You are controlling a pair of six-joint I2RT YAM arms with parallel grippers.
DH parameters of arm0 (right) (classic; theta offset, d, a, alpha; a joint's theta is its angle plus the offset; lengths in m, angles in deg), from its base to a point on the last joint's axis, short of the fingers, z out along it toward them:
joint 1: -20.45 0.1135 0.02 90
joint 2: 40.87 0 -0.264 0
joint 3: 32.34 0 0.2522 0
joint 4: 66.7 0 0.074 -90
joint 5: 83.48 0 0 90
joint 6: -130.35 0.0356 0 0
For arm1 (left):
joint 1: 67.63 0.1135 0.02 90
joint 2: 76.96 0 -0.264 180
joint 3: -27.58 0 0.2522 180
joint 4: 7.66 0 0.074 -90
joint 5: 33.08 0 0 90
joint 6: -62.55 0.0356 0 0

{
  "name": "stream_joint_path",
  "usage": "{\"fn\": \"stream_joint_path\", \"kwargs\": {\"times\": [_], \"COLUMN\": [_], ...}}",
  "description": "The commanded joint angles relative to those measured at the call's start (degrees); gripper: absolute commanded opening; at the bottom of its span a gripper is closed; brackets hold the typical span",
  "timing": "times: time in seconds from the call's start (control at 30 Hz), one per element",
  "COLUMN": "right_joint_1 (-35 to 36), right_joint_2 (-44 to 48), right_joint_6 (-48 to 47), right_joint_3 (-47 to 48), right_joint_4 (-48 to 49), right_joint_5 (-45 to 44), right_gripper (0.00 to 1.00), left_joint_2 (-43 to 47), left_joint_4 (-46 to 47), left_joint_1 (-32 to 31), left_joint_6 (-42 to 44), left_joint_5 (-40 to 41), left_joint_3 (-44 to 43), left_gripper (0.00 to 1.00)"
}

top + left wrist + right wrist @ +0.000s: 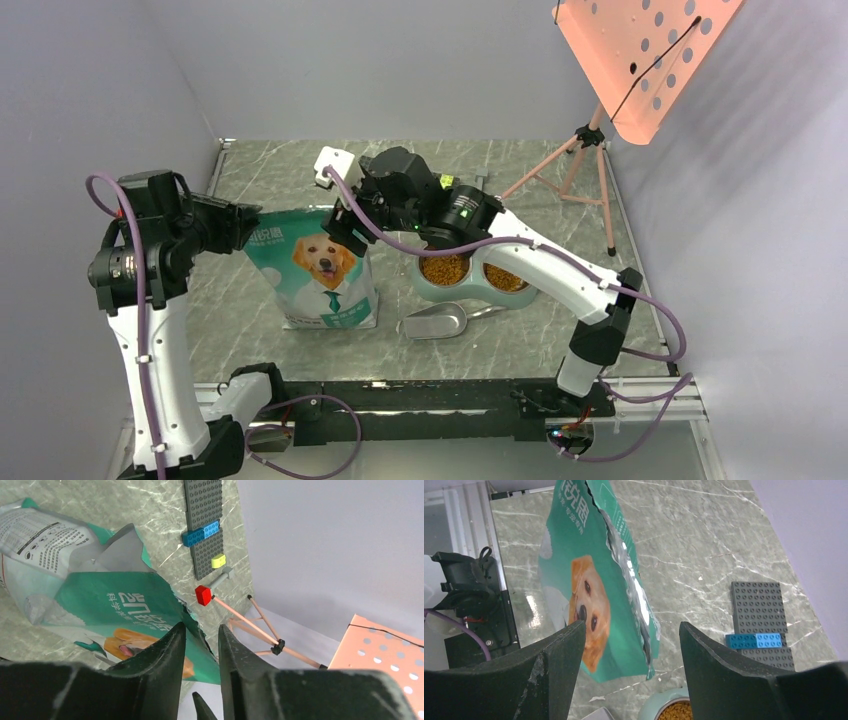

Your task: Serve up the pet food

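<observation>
The teal-and-white pouch [325,270] with the golden retriever stands upright on the table, its top torn open. It also shows in the left wrist view [125,605] and the right wrist view [589,580]. Orange-brown pet food [445,269] fills both bowls of the grey-green dish [470,293]; one bowl of pet food [676,712] shows below the right jaws. My left gripper [250,225] [200,627] sits at the pouch's top left corner, jaws narrowly apart. My right gripper [345,232] [631,627] hovers wide open over the pouch's top right edge, holding nothing.
A shiny metal scoop [435,322] lies on the table in front of the dish. A grey brick baseplate [205,525] [759,610] with blue [200,532], yellow and red bricks lies behind. A pink tripod stand [580,160] with a perforated board stands at the back right.
</observation>
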State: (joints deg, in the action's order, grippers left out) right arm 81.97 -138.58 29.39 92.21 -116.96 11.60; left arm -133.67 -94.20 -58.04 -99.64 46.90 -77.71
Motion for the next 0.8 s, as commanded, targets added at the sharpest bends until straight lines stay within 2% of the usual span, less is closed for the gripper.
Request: {"fn": "stream_joint_path", "kwargs": {"times": [0.0, 0.17, 0.3, 0.53, 0.63, 0.7, 0.77], "right_joint_1": [-0.58, -1.02, -1.18, -1.23, -1.22, -1.22, -1.22], "right_joint_2": [-1.35, -2.84, -3.06, -2.31, -0.40, 1.65, 4.77], "right_joint_6": [-1.57, -2.04, -1.96, -0.65, 0.61, 1.91, 4.22], "right_joint_3": [4.12, 5.70, 6.46, 8.97, 9.22, 9.25, 8.04], "right_joint_4": [3.05, 2.48, 2.23, 0.52, -0.35, -1.06, -0.96], "right_joint_5": [4.17, 4.89, 3.95, 1.48, -1.85, -5.81, -14.27], "right_gripper": [0.73, 0.73, 0.73, 0.77, 0.82, 0.98, 1.00], "left_joint_2": [0.90, 1.02, 1.61, 2.96, 4.45, 5.71, 7.16], "left_joint_4": [4.78, 4.86, 4.96, 5.37, 6.60, 7.44, 9.74], "left_joint_1": [0.52, 0.48, 0.52, 0.52, 0.52, 0.52, 0.50], "left_joint_6": [-0.05, 0.27, 0.27, 1.58, 3.90, 6.13, 9.72], "left_joint_5": [2.29, 2.65, 2.67, 1.81, 0.84, -0.25, -0.68], "left_joint_3": [-1.29, -1.63, -1.68, -3.39, -4.69, -5.60, -6.86], "left_gripper": [0.37, 0.46, 0.57, 0.70, 0.74, 0.76, 0.78]}}
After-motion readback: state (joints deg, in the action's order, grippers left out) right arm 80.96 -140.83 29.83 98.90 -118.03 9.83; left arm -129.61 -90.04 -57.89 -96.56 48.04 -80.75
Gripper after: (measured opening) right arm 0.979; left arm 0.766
